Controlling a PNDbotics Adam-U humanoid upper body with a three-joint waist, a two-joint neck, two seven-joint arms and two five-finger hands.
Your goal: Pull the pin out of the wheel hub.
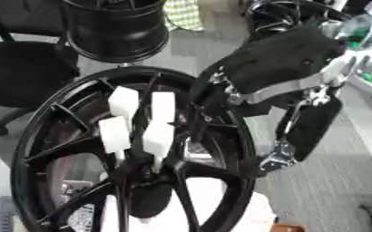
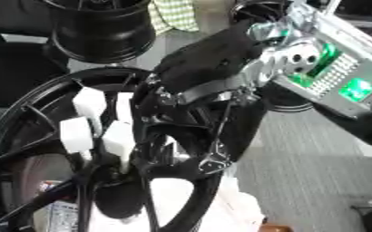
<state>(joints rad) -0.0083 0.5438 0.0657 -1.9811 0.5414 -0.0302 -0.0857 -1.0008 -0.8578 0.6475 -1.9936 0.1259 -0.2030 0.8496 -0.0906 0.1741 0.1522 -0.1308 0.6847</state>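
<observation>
Nearest you, at about 6 o'clock, the black wheel hub (image 1: 134, 149) lies flat, its spokes running in to the centre. A white sheet (image 1: 209, 206) lies beneath its near half.

Four white pins (image 1: 141, 120) stick out of the hub's middle, grouped as two above and two below. They sit close together at roughly 11 o'clock from the hub's centre, and you can see them best in the left eye view.

Your right hand (image 1: 281, 68) comes in from 2 o'clock, black-shelled with silver links. Its bulk hangs over the hub's rim at 3 o'clock of the pins. In the right eye view the fingers (image 2: 221, 131) reach down over the spokes just beside the pins, hanging straight rather than curled, and nothing is pinched between them. You cannot tell whether a fingertip touches a pin or a spoke.

Your left hand shows in neither view.

At 12 o'clock a second black wheel (image 1: 114, 29) stands behind the hub, and a black chair (image 1: 26, 72) sits at 10 o'clock. Grey floor (image 1: 340, 181) fills the side at 4 o'clock.
</observation>
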